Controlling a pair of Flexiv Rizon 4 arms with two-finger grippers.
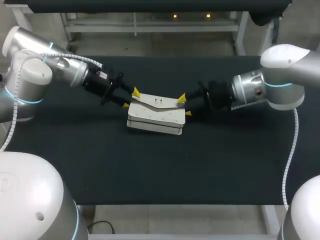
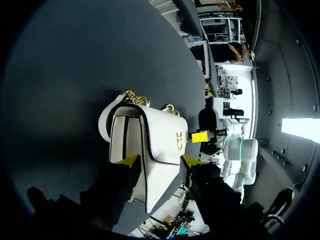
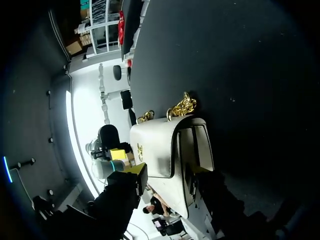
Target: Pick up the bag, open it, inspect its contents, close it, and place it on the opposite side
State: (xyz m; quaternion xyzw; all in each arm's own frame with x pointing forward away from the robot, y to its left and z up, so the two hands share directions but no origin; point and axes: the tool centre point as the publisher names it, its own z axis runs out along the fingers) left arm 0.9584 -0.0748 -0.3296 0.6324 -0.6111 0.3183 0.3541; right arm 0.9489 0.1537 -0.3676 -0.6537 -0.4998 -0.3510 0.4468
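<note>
A white bag (image 1: 155,117) with a flap and a gold chain (image 3: 182,106) lies flat at the middle of the black table (image 1: 100,160). My left gripper (image 1: 130,98) is at the bag's left end. In the left wrist view the gripper (image 2: 161,160) has its yellow tips closing on both sides of the bag (image 2: 160,135). My right gripper (image 1: 184,105) is at the opposite end. In the right wrist view that gripper (image 3: 166,169) likewise has the bag (image 3: 160,140) between its fingers, still closing. Each wrist view shows the other arm's yellow tip beyond the bag.
The dark table top stretches wide on both sides of the bag and toward the front edge (image 1: 165,204). No other objects lie on it.
</note>
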